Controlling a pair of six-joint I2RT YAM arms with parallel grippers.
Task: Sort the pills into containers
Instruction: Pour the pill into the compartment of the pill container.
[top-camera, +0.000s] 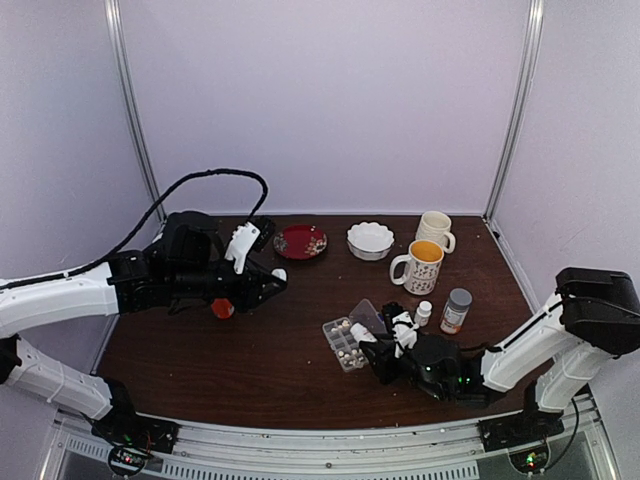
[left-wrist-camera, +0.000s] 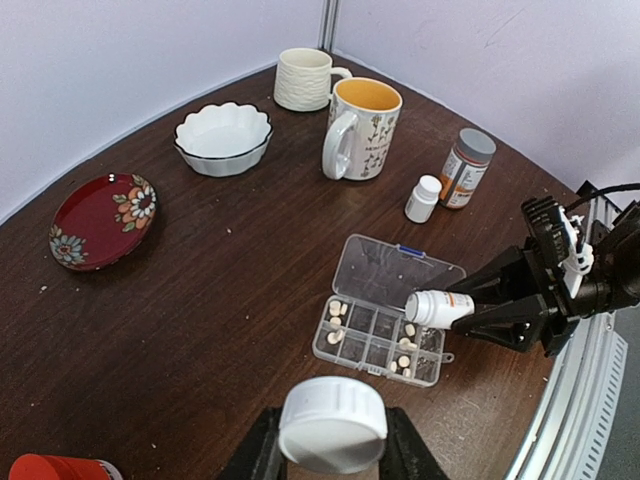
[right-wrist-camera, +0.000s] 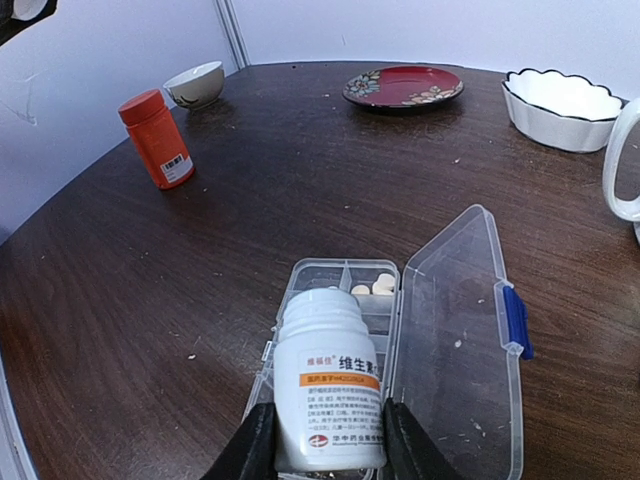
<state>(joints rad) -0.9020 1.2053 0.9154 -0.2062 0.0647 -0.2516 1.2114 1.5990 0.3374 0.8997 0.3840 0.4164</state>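
The clear organizer box (left-wrist-camera: 363, 346) lies open on the brown table, lid (left-wrist-camera: 400, 271) folded back; it also shows in the top view (top-camera: 343, 345) and the right wrist view (right-wrist-camera: 330, 272). Whitish pills (left-wrist-camera: 335, 309) lie in its left end compartments, more pills (left-wrist-camera: 406, 346) toward the right end, some in the right wrist view (right-wrist-camera: 377, 285). My right gripper (right-wrist-camera: 328, 432) is shut on an uncapped white bottle (right-wrist-camera: 328, 390), tilted mouth-first over the box (left-wrist-camera: 438, 308). My left gripper (left-wrist-camera: 332, 445) is shut on a white bottle cap (left-wrist-camera: 332, 422), held above the table left of the box (top-camera: 272, 279).
An orange pill bottle (right-wrist-camera: 156, 138) stands left of the box (top-camera: 222, 308). At the back are a red plate (top-camera: 300, 241), a white scalloped bowl (top-camera: 370, 240) and two mugs (top-camera: 420, 266). A small white bottle (top-camera: 424, 313) and a grey-capped bottle (top-camera: 456, 310) stand to the right.
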